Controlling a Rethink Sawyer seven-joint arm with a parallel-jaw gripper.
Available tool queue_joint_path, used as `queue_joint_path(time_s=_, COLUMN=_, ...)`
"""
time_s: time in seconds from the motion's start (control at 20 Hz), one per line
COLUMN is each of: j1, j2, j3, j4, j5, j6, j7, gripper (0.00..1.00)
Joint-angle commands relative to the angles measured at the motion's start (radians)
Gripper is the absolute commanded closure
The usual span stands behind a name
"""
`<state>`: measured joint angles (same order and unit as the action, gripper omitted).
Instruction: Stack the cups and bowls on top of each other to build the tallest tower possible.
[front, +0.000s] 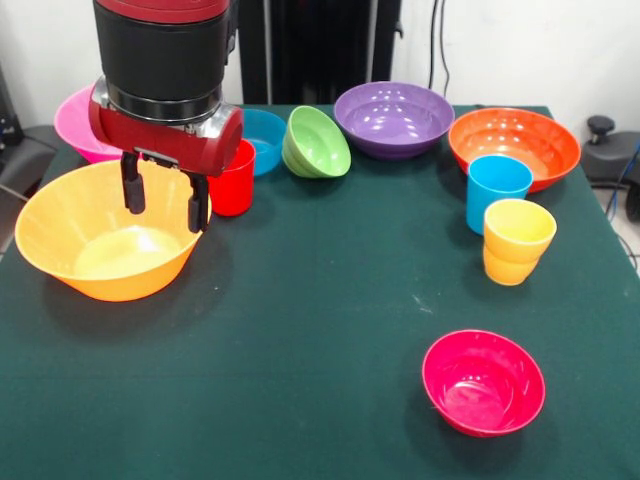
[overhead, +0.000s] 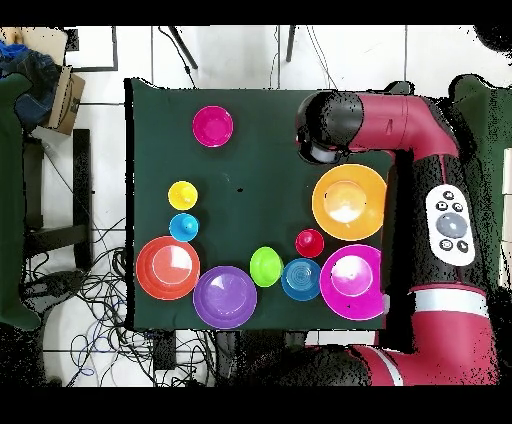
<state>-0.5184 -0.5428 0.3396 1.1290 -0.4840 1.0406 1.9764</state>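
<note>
My gripper hangs open with nothing between its fingers, in front of the large yellow-orange bowl at the left. In the overhead view the arm's wrist hides the gripper beside that bowl. A red cup stands just behind the bowl. The large pink bowl sits at the far left, partly hidden by the arm. A small blue bowl, a tilted green bowl, a purple bowl and an orange bowl line the back. A sky-blue cup and a yellow cup stand at the right. A crimson-pink bowl sits alone near the front.
The dark green table cloth ends close to the orange bowl on the right and the pink bowl on the left. Cables and a cardboard box lie on the floor beyond the table.
</note>
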Motion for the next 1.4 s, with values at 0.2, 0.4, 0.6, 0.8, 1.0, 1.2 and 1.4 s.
queue_joint_path(time_s=0.2, j1=0.037, j2=0.014, j3=0.057, j4=0.088, j5=-0.069, j6=-0.035, j7=-0.261, gripper=0.00)
queue_joint_path(time_s=0.4, j1=0.034, j2=0.017, j3=0.059, j4=0.095, j5=-0.069, j6=-0.048, j7=-0.259, gripper=0.00)
queue_joint_path(time_s=0.6, j1=0.033, j2=0.029, j3=0.062, j4=0.091, j5=-0.071, j6=-0.061, j7=-0.257, gripper=0.00)
queue_joint_path(time_s=0.8, j1=0.029, j2=0.033, j3=0.064, j4=0.094, j5=-0.072, j6=-0.070, j7=-0.261, gripper=0.00)
queue_joint_path(time_s=1.0, j1=0.023, j2=0.038, j3=0.068, j4=0.093, j5=-0.072, j6=-0.079, j7=-0.270, gripper=0.00)
queue_joint_path(time_s=1.2, j1=0.022, j2=0.044, j3=0.068, j4=0.091, j5=-0.072, j6=-0.085, j7=-0.272, gripper=0.00)
queue_joint_path(time_s=1.4, j1=0.021, j2=0.055, j3=0.070, j4=0.085, j5=-0.073, j6=-0.095, j7=-0.277, gripper=0.00)
